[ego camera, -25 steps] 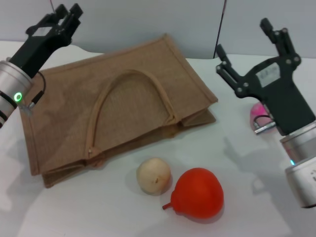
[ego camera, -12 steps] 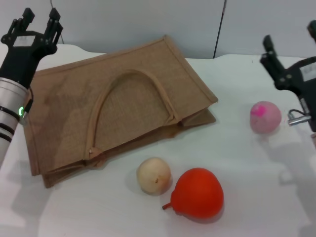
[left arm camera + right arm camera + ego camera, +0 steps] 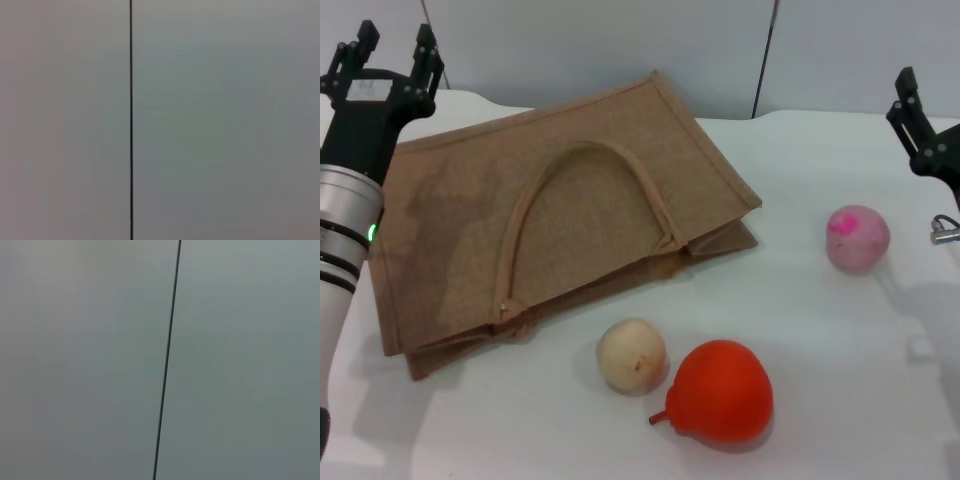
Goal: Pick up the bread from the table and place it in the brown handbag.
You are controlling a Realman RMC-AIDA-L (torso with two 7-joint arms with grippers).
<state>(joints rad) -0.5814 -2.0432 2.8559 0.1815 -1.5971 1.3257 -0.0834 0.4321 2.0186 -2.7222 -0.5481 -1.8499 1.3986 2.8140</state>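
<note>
The ridged elongated bread is not in any view. The brown handbag (image 3: pixel 560 215) lies flat on the white table (image 3: pixel 820 350), its handle loop on top. My left gripper (image 3: pixel 392 48) is open and empty, raised above the bag's far left corner. My right gripper (image 3: pixel 938 100) is open and empty at the right edge of the head view, above and behind the pink ball; only one of its fingers (image 3: pixel 904 92) shows. Both wrist views show only a grey wall with a dark seam.
A small round cream bun (image 3: pixel 631 354) and a red pear-shaped fruit (image 3: pixel 720 391) lie in front of the bag. A pink ball (image 3: pixel 857 238) lies at the right. A grey wall stands behind the table.
Both arms have drawn outward. The right gripper moved from over the pink ball to the right edge, uncovering the ball. The left gripper turned upright at the far left.
</note>
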